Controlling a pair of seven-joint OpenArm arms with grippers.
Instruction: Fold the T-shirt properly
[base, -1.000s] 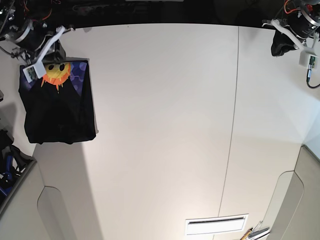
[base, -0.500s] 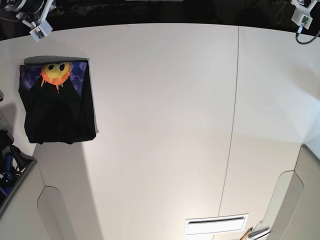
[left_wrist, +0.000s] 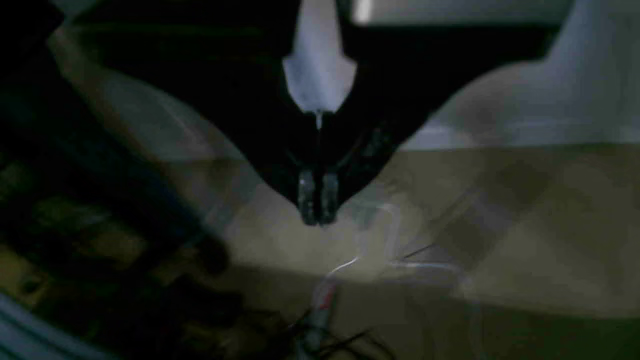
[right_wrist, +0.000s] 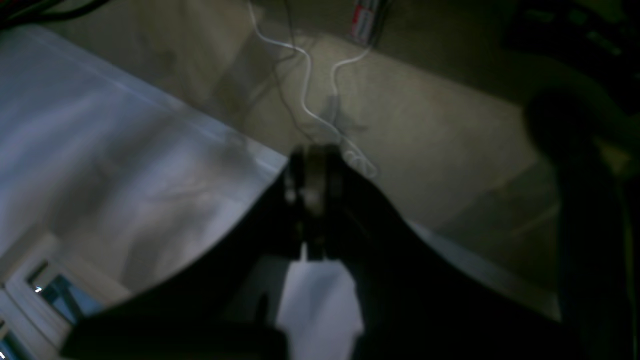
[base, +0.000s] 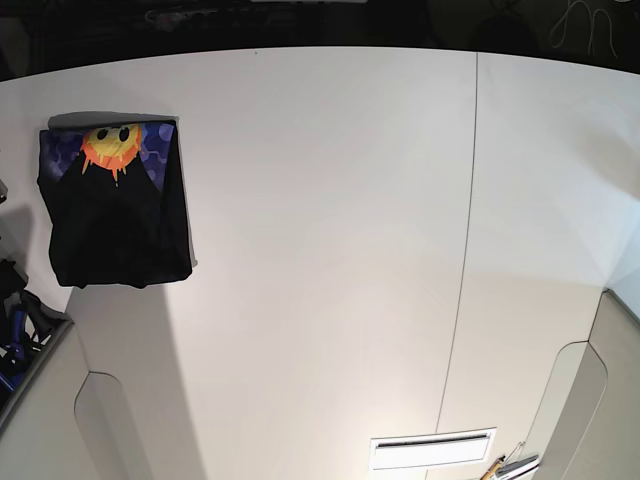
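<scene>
The T-shirt (base: 115, 205) lies folded into a compact dark rectangle at the left side of the white table (base: 330, 250), close to its far left corner, with the orange sun face on purple showing along its far edge. Neither arm appears in the base view. In the left wrist view the left gripper (left_wrist: 317, 210) hangs over a dim floor with its jaws pressed together and nothing between them. In the right wrist view the right gripper (right_wrist: 312, 172) is likewise closed and empty, beyond the table's edge, above a beige floor where white cables (right_wrist: 310, 107) trail. Both wrist views are dark and blurred.
</scene>
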